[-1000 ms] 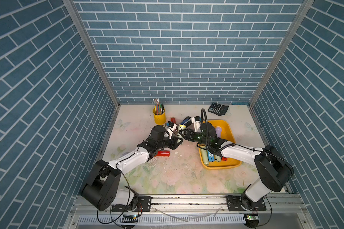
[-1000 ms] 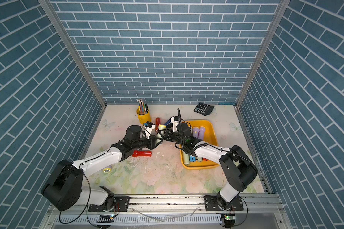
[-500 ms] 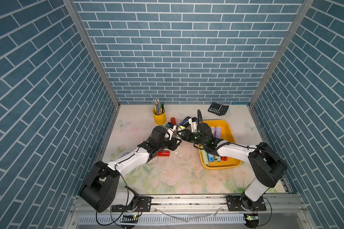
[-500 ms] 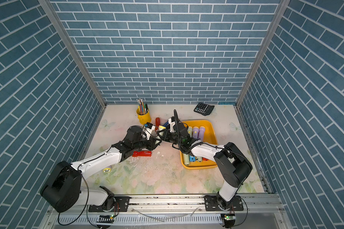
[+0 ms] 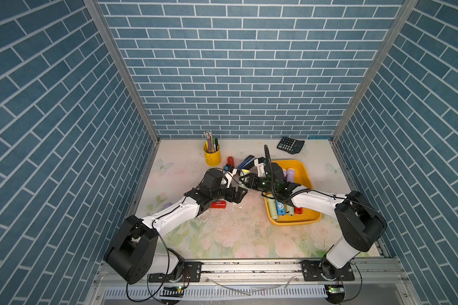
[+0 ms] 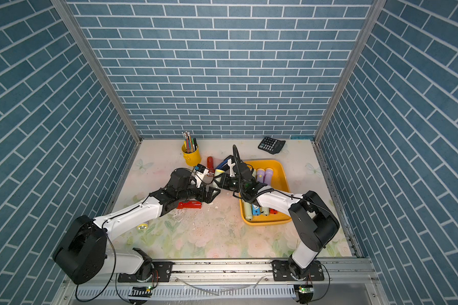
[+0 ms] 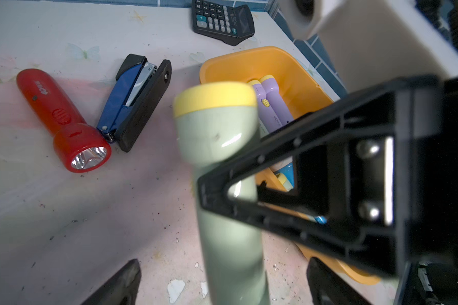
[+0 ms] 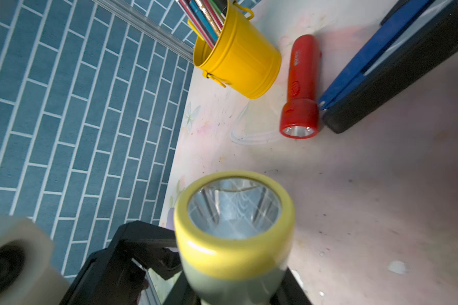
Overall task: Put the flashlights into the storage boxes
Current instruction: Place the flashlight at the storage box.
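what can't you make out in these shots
- Shallow yellow plastic tray: middle contents, both top views, hidden by the right arm.
- Pale green plastic flashlight with yellow rim: tail end, left wrist view, cut off by the frame edge.
- Red plastic flashlight lying by the left arm: one end, top views, under that arm.

Table point(image 5: 222, 237): tray point(image 5: 294, 222), stapler point(image 5: 245, 161), calc point(image 5: 290, 144).
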### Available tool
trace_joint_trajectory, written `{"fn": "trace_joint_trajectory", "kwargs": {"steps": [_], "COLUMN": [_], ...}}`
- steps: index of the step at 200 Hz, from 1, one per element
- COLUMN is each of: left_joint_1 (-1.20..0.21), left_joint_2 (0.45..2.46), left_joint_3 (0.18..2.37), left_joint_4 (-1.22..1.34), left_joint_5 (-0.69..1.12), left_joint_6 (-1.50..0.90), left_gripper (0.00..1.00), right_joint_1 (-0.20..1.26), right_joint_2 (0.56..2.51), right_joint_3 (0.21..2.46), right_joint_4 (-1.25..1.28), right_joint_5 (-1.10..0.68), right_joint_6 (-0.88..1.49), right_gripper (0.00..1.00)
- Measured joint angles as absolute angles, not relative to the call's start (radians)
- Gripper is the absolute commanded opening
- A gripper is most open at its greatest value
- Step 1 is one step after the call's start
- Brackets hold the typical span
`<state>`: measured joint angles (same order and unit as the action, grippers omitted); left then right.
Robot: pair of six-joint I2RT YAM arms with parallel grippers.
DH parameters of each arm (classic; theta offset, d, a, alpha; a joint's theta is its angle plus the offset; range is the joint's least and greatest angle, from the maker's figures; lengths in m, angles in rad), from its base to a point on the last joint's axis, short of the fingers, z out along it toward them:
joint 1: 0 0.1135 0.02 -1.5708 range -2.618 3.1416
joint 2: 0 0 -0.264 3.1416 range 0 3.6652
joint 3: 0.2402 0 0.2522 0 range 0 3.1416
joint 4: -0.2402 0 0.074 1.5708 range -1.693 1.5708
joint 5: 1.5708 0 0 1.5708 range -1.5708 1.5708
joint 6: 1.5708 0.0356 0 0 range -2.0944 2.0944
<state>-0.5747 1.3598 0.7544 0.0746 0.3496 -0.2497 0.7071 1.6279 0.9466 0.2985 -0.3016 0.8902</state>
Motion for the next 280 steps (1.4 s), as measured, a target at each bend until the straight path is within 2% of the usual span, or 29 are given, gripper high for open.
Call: {"fn": "trace_joint_trajectory", "kwargs": {"steps": [47,93,122,151,204,280], "left_joint_1": [-0.575,-0.575,-0.575,-0.575,-0.575,-0.575], "left_joint_2": [1.35,1.378,1.397,1.403,1.403,1.414], "left_joint_3": [0.775,0.832,0.836,0.837,0.838,0.85], "left_joint_4": [0.035,-0.01,-0.011,-0.026,-0.057,-0.057], "left_joint_5": [0.327,0.305,0.296,0.285,0.247,0.236], "left_joint_6": [-0.241,-0.219,-0.22,-0.218,-0.202,-0.197], "left_gripper": [1.0,1.0,1.0,1.0,1.0,1.0], "right_joint_1": [0.496,0.321,0.217,0.157,0.141,0.136], "right_joint_2": [1.512,1.514,1.574,1.677,1.879,1.992], "right_joint_3": [0.988,1.168,1.307,1.397,1.501,1.582], "right_joint_4": [-0.057,-0.501,-0.672,-0.743,-0.801,-0.802], "right_joint_5": [-0.333,-0.321,-0.27,-0.213,-0.161,-0.123], "right_joint_6": [0.671,0.39,0.271,0.201,0.145,0.123], "right_gripper": [0.28,0.28,0.28,0.28,0.28,0.28]}}
